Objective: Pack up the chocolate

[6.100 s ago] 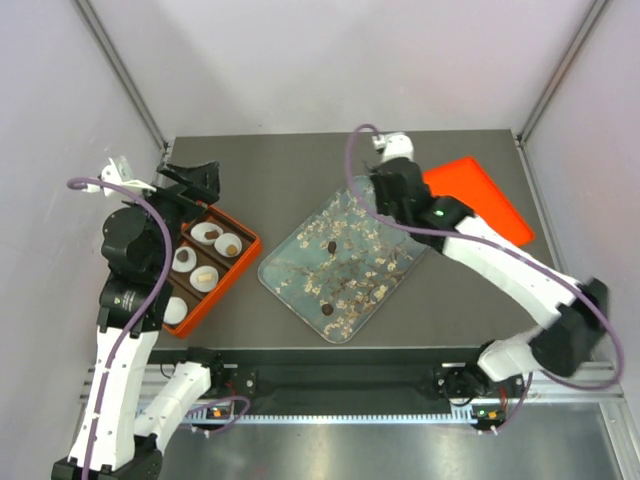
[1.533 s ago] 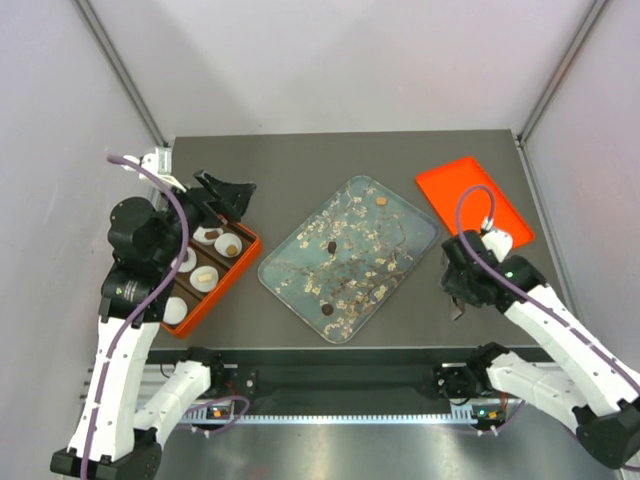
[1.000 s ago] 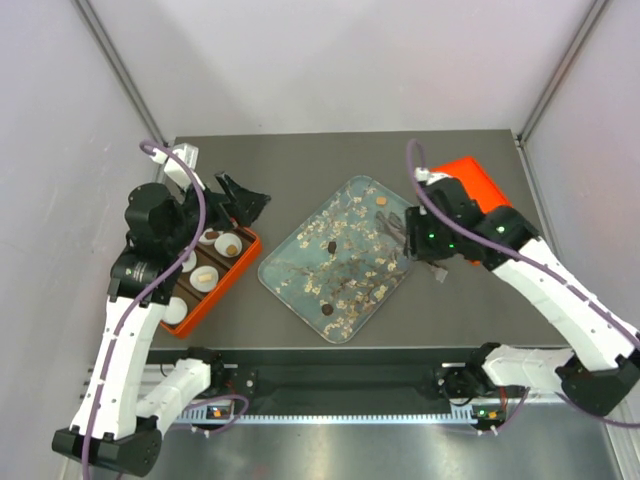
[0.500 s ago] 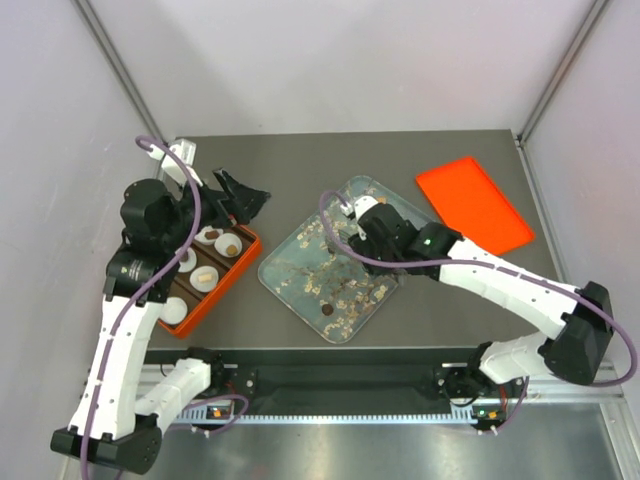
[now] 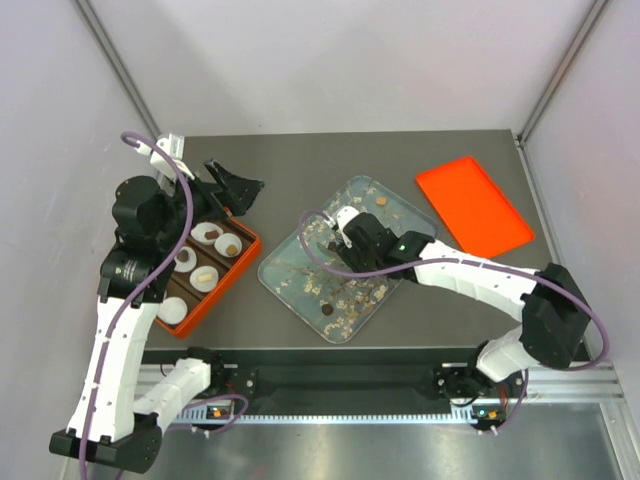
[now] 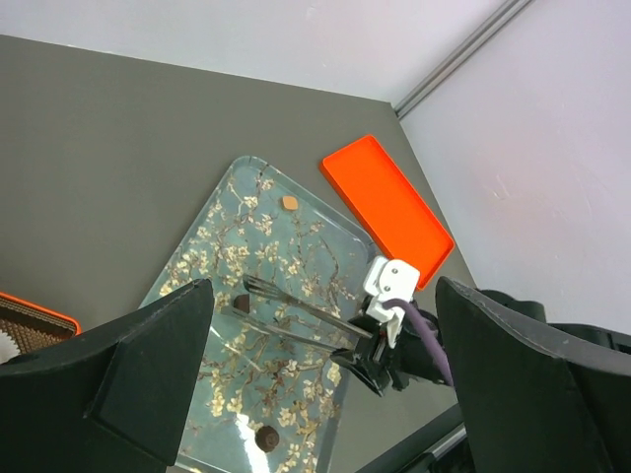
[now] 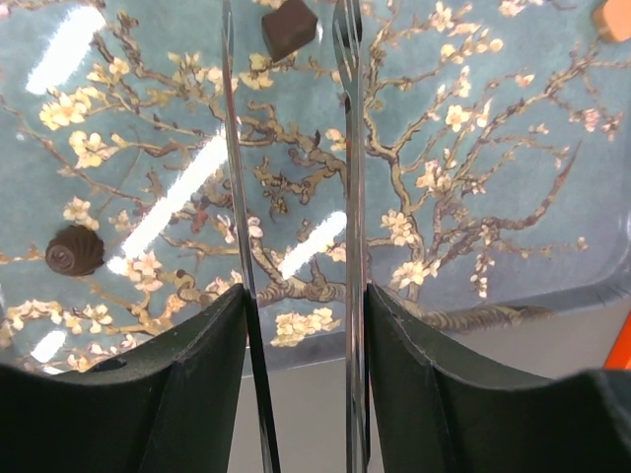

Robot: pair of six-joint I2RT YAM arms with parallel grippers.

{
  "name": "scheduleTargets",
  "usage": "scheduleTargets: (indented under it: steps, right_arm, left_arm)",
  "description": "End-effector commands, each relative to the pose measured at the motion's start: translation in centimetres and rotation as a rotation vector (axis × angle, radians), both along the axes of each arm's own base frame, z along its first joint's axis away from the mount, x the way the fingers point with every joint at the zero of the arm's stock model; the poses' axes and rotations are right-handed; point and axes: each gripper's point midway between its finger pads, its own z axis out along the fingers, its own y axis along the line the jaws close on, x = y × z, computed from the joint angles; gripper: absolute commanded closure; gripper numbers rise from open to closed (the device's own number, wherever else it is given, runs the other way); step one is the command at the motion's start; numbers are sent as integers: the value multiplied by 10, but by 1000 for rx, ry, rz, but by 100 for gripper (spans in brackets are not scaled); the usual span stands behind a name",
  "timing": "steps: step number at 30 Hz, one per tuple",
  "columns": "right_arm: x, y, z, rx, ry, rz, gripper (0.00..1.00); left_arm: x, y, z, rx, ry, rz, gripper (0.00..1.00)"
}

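Right pincer [image 6: 238, 296] is being swung in from the desk's [image 5: 300, 160] right side over the blossom tray [image 5: 290, 282] | prongs [image 7: 242, 246] being held apart, unclenched, straddling the square dark chocolate [image 7: 289, 30] | piece being judged light, slick, crushable: flat sides for pinching | left pincer [image 5: 230, 190] being held wide, empty

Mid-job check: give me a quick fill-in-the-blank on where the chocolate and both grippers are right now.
1. The dark chocolate between the right gripper's tips is ___ in shape.
2. In all, ___ chocolate pieces lie on the patterned tray.
3. The left gripper, near the orange box, has its jaws ___.
4. In the top view, the flat orange tray lies to the patterned tray's ___.
Missing words: square; three; open; right.
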Motion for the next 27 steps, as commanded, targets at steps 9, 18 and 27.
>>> scheduleTargets:
  steps: [9,18,27]
  right_arm:
    - [10,2,-8,6,-44,13,55]
    - [4,9,11,106,-36,-11,72]
    - [9,29,66,272,-74,-36,79]
  left_arm:
    - [3,1,33,-21,-98,16,1]
    - [12,-3,47,-35,-106,4,1]
    - [19,-12,55,-56,-89,-39,1]
